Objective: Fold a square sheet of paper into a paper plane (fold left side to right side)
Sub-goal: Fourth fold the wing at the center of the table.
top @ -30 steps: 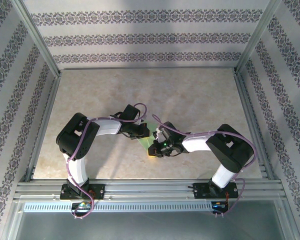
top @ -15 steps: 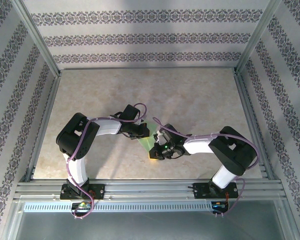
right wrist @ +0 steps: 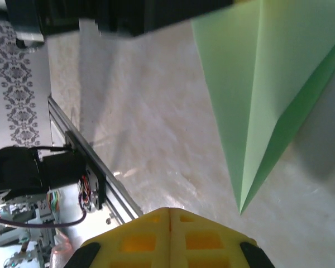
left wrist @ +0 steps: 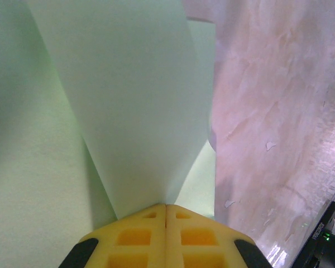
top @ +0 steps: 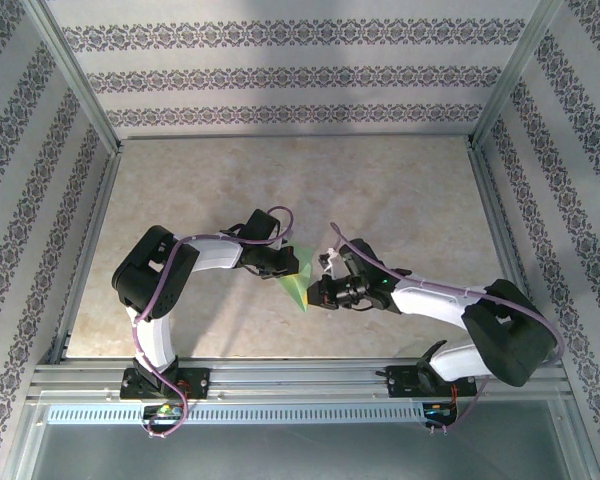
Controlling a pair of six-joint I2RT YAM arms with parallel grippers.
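Between the arms, paper plane (top: pixel 298 288) lying near-far, tip nearward, left gripper (left wrist: pixel 166 206) pinching it, right gripper (right wrist: pixel 168 211) closed empty

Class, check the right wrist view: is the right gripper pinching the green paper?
No: the right gripper is shut short of the paper, with bare table between them.

A marbled beige tabletop (top: pixel 380 190) sits framed by aluminium rails (top: pixel 300 375) and patterned walls (top: pixel 280 75).

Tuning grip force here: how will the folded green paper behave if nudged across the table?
Probably floppy and light: the folded green paper is a thin sheet with a raised flap. Its layered point looks stiffer, but likely crumples if pushed hard.
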